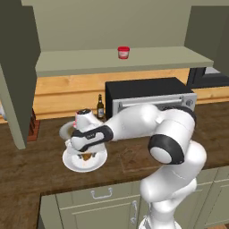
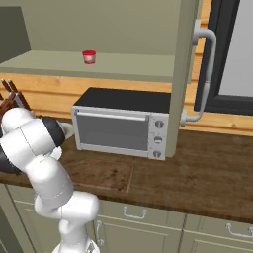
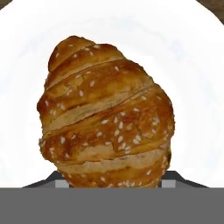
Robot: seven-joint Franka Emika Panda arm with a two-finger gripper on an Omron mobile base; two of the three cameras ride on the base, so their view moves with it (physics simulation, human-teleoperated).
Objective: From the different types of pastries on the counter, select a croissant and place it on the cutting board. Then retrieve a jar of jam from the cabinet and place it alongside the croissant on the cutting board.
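Croissant [image 3: 105,116] on white plate [image 1: 74,163], w/ gripper [image 1: 85,155] low over it, fingers [image 3: 175,177] flanking its base; can't tell if clamped yet. Cutting board [image 1: 138,160] just right of plate, bare. Jam jar [image 1: 123,52] up on cabinet shelf [image 1: 89,62], above microwave [image 1: 150,96]; bottle [image 1: 100,106] behind plate.

The white arm rises from its base, bends at a dark elbow joint and reaches out low to the left. The pincer [image 1: 85,154] points straight down (wrist roughly level above it), its dark fingertips [image 3: 57,178] set close on either side of the croissant [image 3: 105,118].
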